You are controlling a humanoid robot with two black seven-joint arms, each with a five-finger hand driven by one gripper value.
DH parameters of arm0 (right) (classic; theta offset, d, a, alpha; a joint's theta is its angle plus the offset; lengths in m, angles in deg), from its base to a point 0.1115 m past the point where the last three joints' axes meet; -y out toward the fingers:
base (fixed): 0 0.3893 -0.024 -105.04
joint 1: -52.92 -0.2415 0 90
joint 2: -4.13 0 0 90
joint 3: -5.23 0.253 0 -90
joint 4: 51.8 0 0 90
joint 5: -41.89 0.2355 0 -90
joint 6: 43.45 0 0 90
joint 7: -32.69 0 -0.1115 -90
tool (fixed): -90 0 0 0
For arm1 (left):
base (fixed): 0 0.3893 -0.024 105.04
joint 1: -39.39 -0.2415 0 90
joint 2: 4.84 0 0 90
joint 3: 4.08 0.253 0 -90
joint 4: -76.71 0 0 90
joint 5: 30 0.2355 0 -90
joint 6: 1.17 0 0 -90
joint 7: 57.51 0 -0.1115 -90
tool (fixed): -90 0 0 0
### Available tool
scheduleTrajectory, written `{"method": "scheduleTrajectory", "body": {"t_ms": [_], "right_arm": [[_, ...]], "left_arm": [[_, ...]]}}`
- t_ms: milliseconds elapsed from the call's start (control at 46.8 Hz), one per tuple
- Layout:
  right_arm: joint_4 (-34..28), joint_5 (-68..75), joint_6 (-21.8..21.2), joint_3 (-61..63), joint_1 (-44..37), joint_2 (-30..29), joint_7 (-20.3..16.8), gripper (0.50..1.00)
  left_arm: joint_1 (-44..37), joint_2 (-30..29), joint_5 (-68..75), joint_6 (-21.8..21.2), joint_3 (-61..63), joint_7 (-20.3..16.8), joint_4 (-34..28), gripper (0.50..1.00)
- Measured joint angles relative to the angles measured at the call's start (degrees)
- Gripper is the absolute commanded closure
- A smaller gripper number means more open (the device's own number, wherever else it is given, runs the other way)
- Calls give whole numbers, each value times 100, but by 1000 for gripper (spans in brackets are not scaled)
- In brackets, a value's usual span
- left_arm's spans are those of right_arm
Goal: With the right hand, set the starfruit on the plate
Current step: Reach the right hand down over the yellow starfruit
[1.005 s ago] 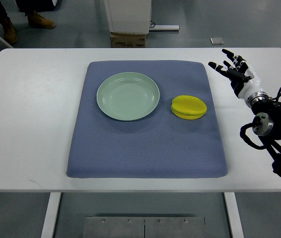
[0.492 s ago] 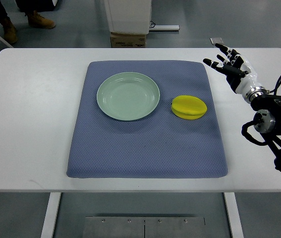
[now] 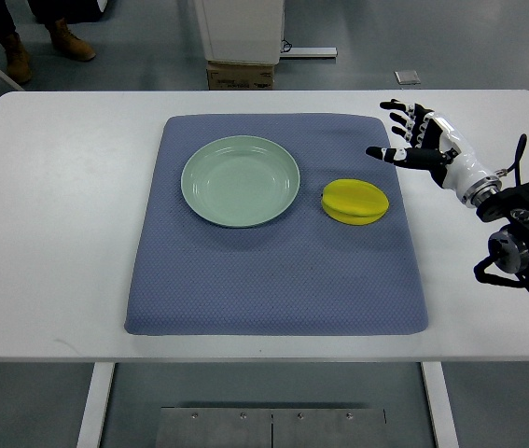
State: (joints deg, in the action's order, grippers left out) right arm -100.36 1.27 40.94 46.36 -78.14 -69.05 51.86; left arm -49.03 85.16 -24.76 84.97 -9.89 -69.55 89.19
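A white worktop (image 3: pixel 59 233) carries a blue-grey mat (image 3: pixel 273 280), and on it sits an empty pale green plate (image 3: pixel 241 180) with the yellow starfruit (image 3: pixel 354 202) just beside it, apart from its rim. The right hand (image 3: pixel 420 140) hovers near the fruit with fingers spread, holding nothing. Grasping, carrying and placing all remain undone.

One cam only — top view, set on robot's side, looks down steeply at the white table (image 3: pixel 59 233). Far edge shows floor and a cardboard box (image 3: pixel 241 75). Mid distance — whole blue mat (image 3: pixel 273 280) fits in frame. No 2nd view to share.
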Motion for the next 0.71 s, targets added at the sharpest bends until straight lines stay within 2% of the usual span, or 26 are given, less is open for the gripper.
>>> {"method": "scheduleTrajectory", "body": {"t_ms": [214,706], "right_arm": [[-58,-891,-5,-450,-21,11,441,502],[-48,-1689,35,-1271,-341,12,801,507]], "left_arm": [[1,0,0,0,0,0,0,500],[0,0,1,0,-2,0,1,500]]}}
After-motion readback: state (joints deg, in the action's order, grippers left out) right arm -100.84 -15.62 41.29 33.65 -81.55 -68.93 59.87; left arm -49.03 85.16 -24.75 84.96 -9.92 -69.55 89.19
